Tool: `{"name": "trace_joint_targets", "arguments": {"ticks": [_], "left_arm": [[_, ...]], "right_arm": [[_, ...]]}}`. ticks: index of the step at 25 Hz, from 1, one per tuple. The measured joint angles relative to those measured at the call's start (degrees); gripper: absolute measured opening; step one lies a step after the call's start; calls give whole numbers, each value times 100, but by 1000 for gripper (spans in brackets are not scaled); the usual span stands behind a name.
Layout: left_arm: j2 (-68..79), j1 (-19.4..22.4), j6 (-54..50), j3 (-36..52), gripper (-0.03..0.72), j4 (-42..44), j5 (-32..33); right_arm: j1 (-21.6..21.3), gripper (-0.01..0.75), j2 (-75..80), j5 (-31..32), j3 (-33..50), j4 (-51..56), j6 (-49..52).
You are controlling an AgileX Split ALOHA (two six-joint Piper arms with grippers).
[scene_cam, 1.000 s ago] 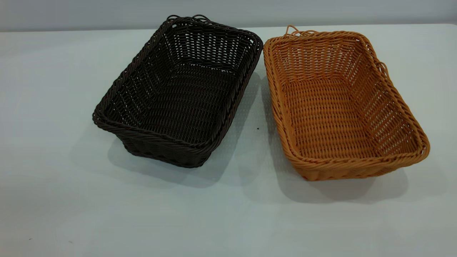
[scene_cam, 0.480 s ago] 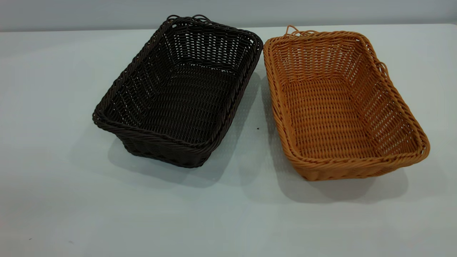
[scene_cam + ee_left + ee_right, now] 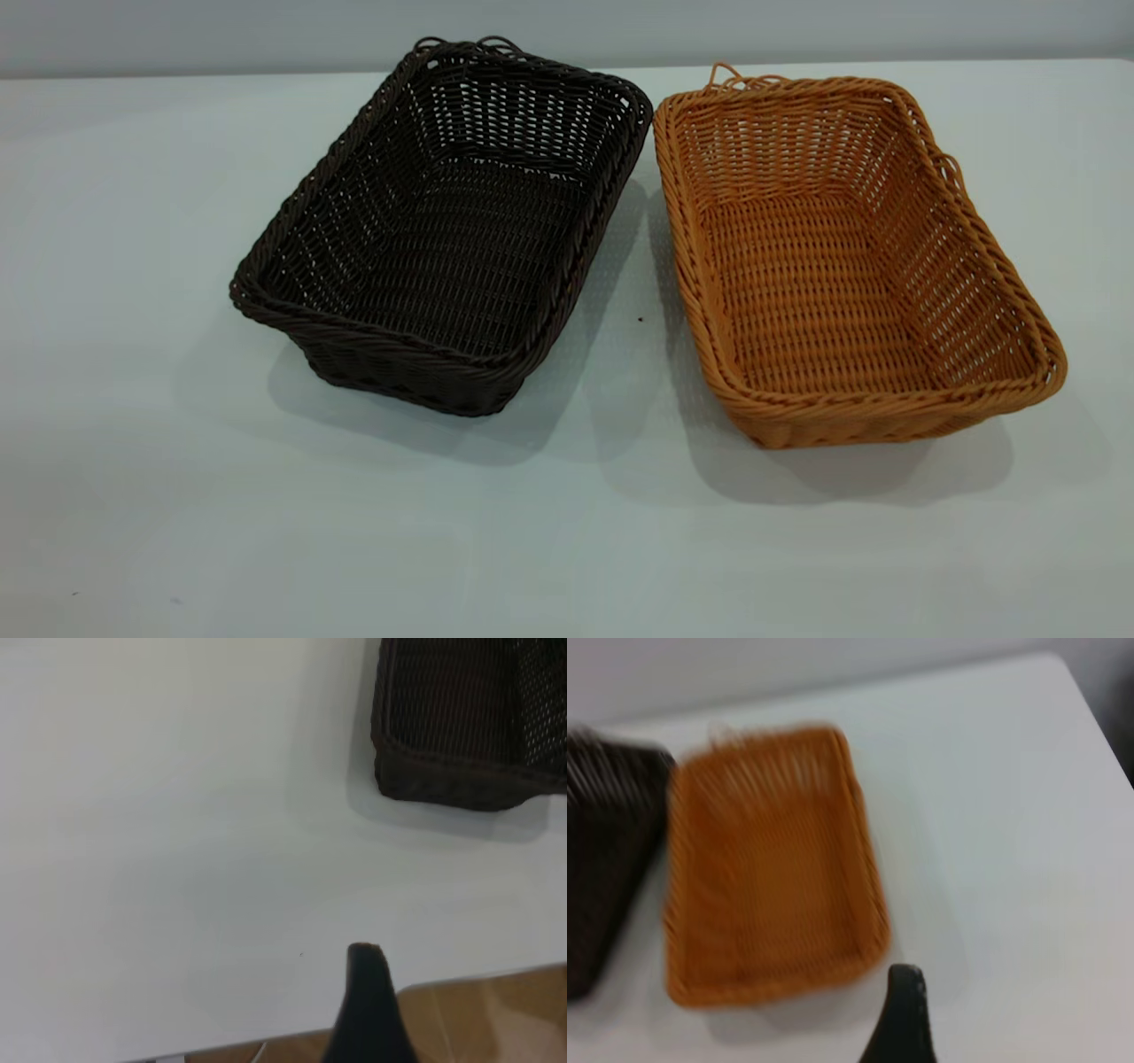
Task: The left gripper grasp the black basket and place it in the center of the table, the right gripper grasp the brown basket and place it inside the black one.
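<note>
Above the table (image 3: 133, 221), both claws hover off the baskets, grip state unreadable.

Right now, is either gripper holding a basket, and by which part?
Nothing is held. The black basket and brown basket both sit untouched on the table.

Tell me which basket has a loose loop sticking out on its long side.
The brown basket, on the right. A loop juts from its right long rim; the black basket shows loops only at its far end.
</note>
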Motion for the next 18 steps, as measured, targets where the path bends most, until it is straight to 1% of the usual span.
{"name": "trace_joint_targets", "arguments": {"ticks": [3,6,9,14,16,18], "left_arm": [[1037,0,-35,-419,488,0,-387],[2215,0,-30,-740,488,0,-966],[3458,0,124,-1011,488,0,-1737],[5534,0,351,-1686,488,0,-2752],[6306,0,378,-1990,488,0,-3074],[7055,-64,396,-2294,488,0,-3255]], "right_arm": [[5,565,214,-166,-423,87,154],[5,565,842,-264,-758,150,181],[5,565,1542,-434,-812,162,181],[5,565,2580,-663,-812,162,114],[5,565,2874,-767,-812,168,66],[5,565,3134,-890,-812,179,68]]}}
